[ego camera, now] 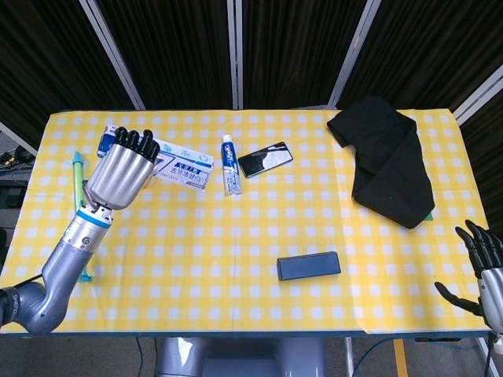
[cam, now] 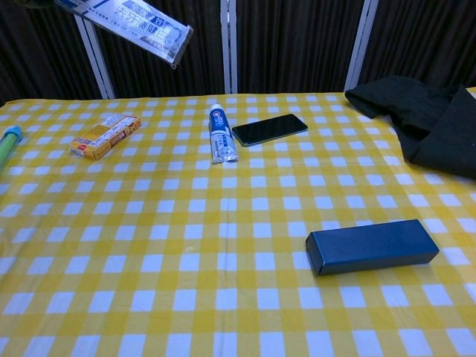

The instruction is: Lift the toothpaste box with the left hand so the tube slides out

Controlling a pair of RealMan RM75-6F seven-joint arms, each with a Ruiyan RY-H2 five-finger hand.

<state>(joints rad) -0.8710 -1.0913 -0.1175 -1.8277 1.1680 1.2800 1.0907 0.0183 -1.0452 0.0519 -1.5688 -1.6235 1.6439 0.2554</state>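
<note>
My left hand (ego camera: 122, 173) grips the white and blue toothpaste box (ego camera: 182, 166) well above the table, its open end (cam: 178, 43) tilted down toward the right. In the chest view only the box (cam: 134, 18) shows at the top left; the hand is out of frame there. The toothpaste tube (ego camera: 229, 164) lies flat on the yellow checked cloth, cap toward the far side, just left of the phone; it also shows as the tube (cam: 220, 134) in the chest view. My right hand (ego camera: 483, 271) hangs off the table's near right corner with fingers spread, holding nothing.
A black phone (cam: 269, 129) lies beside the tube. A small orange box (cam: 106, 136) and a green-blue pen (ego camera: 78, 192) sit at the left. A dark blue box (cam: 372, 246) lies near the front right. Black cloth (ego camera: 389, 161) covers the far right corner.
</note>
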